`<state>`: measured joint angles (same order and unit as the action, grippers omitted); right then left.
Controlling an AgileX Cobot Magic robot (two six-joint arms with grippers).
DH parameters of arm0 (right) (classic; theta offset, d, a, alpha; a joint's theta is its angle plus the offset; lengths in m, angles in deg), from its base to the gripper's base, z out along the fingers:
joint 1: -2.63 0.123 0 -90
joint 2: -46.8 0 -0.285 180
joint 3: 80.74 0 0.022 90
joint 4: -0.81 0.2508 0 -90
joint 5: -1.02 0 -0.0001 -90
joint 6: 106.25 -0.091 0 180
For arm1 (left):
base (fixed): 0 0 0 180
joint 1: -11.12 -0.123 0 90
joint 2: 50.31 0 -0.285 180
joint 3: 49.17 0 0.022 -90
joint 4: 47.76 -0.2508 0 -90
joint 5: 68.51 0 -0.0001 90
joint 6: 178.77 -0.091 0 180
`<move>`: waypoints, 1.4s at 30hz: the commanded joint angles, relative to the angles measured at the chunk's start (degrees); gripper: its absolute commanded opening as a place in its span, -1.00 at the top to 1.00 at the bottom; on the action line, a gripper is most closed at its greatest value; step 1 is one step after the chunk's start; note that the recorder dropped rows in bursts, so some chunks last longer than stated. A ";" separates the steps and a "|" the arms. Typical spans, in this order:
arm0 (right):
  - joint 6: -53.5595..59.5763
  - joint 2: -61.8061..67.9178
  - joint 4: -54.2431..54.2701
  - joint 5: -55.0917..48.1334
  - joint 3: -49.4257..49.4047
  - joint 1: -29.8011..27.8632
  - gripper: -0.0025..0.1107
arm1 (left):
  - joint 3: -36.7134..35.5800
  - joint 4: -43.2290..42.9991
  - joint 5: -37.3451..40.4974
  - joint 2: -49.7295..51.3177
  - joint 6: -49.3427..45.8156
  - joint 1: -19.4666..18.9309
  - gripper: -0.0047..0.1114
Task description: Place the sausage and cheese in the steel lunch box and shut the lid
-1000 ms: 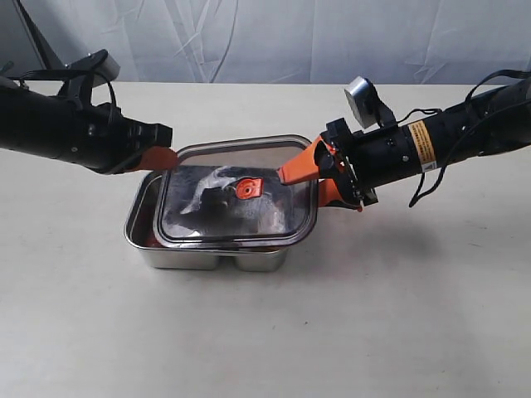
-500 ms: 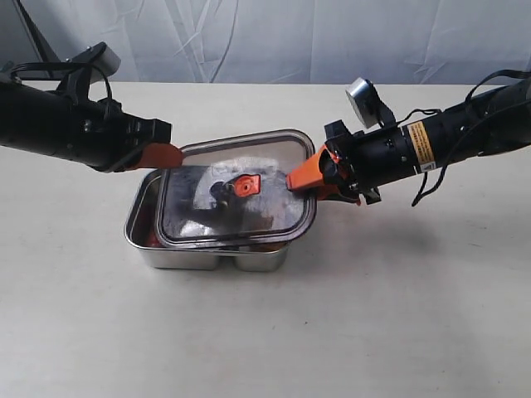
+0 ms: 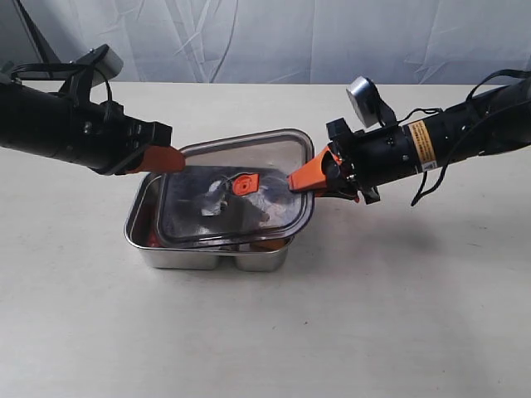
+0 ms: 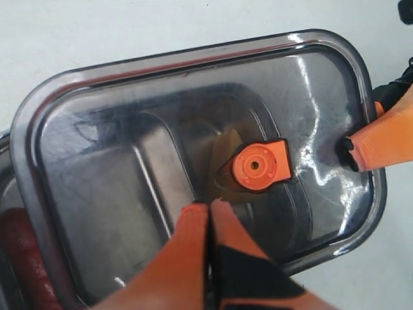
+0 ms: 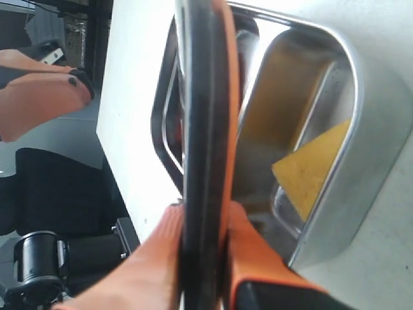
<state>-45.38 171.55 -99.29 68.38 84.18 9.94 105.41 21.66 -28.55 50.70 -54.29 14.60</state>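
Observation:
The steel lunch box (image 3: 141,235) stands at mid-table. The dark lid (image 3: 211,211) lies tilted over it, with the orange valve tab (image 3: 243,183) at its centre. My right gripper (image 3: 304,180) is shut on the lid's right edge; the right wrist view shows the lid (image 5: 203,110) edge-on between the fingers. My left gripper (image 3: 172,158) is shut on nothing, its tips at the lid's far left corner. The cheese (image 5: 310,169) lies in one compartment. The sausage (image 4: 24,255) shows at the box's uncovered left end.
Both black arms reach in from the two sides over the pale table (image 3: 373,315). A white cloth backdrop hangs behind the table's far edge. The right gripper's orange finger (image 4: 381,143) shows at the lid's edge in the left wrist view.
The lid has tipped and shifted slightly left over the box, with its far edge a bit higher. The right gripper has turned a little with it. The left gripper has barely moved.

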 commanded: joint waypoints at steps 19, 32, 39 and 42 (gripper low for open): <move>-1.89 -2.94 9.20 2.61 -0.20 -3.21 0.97 | 0.19 -4.95 -11.78 -9.97 0.01 0.12 0.92; -1.89 -7.33 13.19 2.61 -3.23 4.10 0.97 | 0.19 -5.24 -12.96 -9.97 0.01 0.12 0.92; -1.47 -6.13 12.61 2.61 -3.23 4.02 0.97 | 0.19 -5.32 -12.14 -9.97 0.01 0.12 0.92; -1.48 -3.79 13.13 2.61 -3.23 4.15 0.97 | 0.19 -5.32 -11.91 -9.97 0.01 0.12 0.92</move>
<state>-45.38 166.05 -87.24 70.55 81.19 14.41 105.41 16.65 -40.95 41.27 -54.29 14.60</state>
